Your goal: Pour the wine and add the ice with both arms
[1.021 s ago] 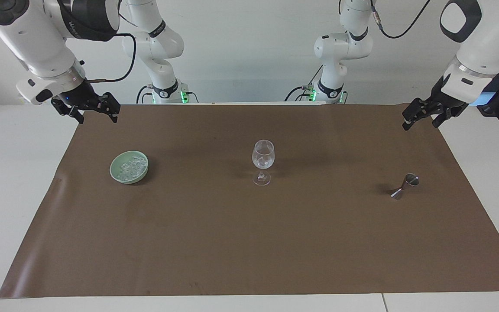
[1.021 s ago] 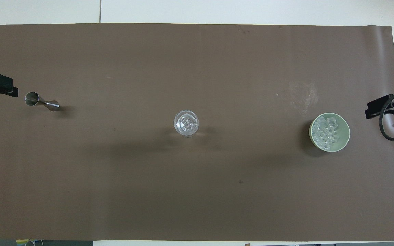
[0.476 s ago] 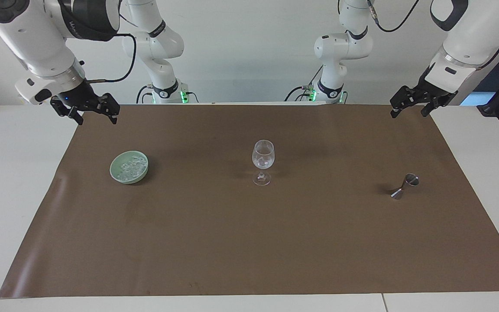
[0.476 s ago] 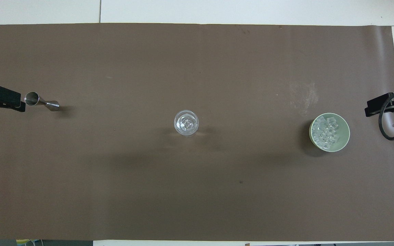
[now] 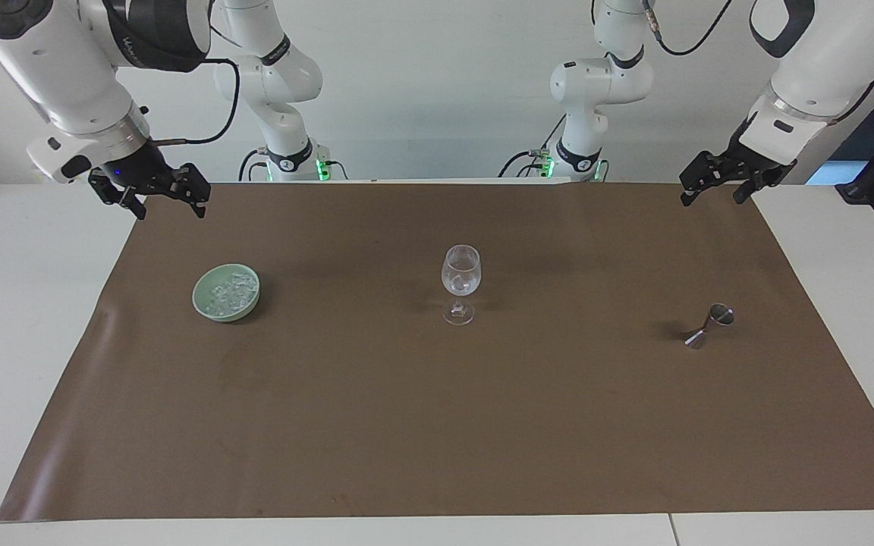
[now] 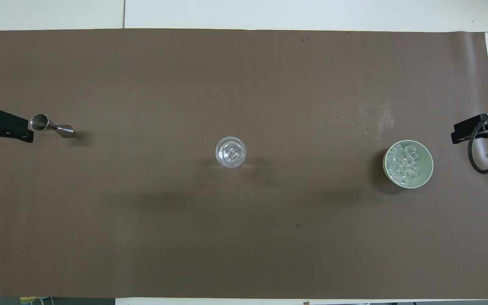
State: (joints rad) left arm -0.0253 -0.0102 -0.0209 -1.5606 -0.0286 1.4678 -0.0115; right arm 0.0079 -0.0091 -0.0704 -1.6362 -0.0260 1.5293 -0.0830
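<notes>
Shifted inward, left gripper gapes empty; right gripper likewise spread, holding nothing

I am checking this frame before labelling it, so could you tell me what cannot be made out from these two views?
- Wine glass: whether it holds liquid; clear glass, both views. Chunks show inside from overhead.
- Ice in the green bowl: chunks overlap, no count possible.
- Jigger: the contents of its cup are too small to see in either view.
- Left tool and right tool: overhead view cuts both at the frame edges.
</notes>
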